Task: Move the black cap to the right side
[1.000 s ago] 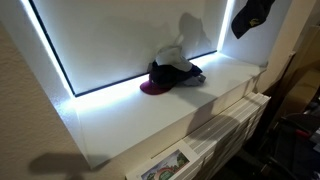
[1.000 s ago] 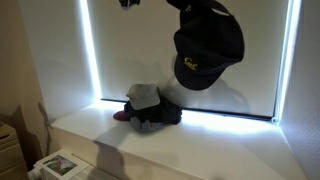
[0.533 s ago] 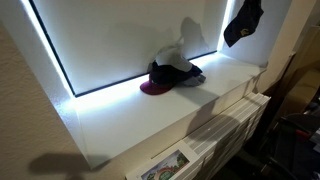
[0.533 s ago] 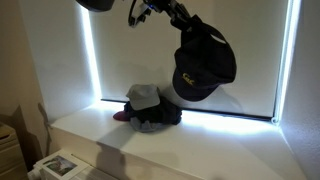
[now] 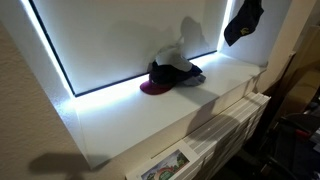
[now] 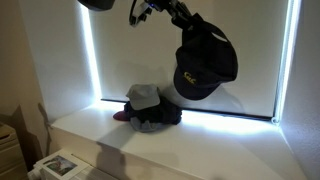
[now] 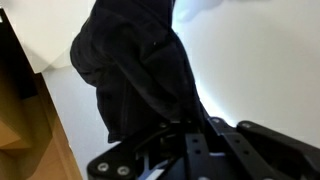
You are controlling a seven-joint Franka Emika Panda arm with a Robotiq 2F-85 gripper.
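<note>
Up high, the gripper point(image 6: 187, 17) is pinched closed on the fabric of the black cap point(image 6: 205, 65), which dangles straight below its fingers in mid-air, well above the white ledge point(image 6: 200, 145) and beside the pile of caps point(image 6: 150, 108) there.

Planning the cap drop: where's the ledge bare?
Bare: ledge on both sides of the cap pile, out to each end, plus the front strip. Crowded: only mid-ledge against the blind, where the pile sits. The black cap is held aloft.
</note>
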